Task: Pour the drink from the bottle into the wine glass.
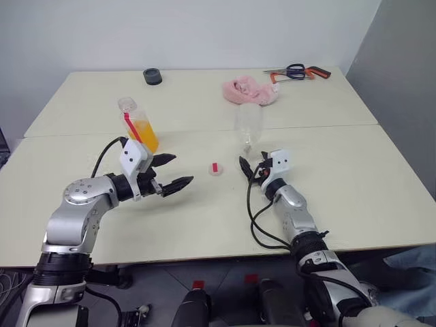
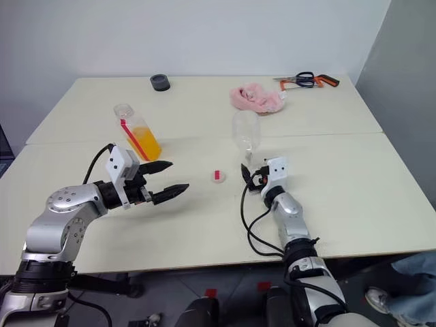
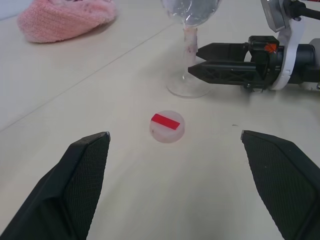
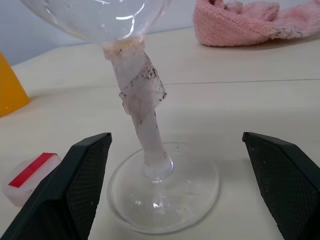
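Right hand (image 1: 249, 167) just before wine glass (image 1: 248, 127)

1. The bottle (image 1: 138, 124) is clear, with a red strip; the drink (image 1: 146, 135) inside is orange.
2. The cap (image 3: 167, 126) is white, marked with a red bar.
3. The wine glass (image 4: 142, 107) is clear; its stem is wrapped in whitish, dark-speckled tape.
4. The cloth (image 1: 249, 91) is pink; the roll (image 1: 152, 75) is dark grey.
5. The table (image 1: 368, 177) is cream; the gripper fingers (image 3: 82, 185) are black, finely cross-hatched.
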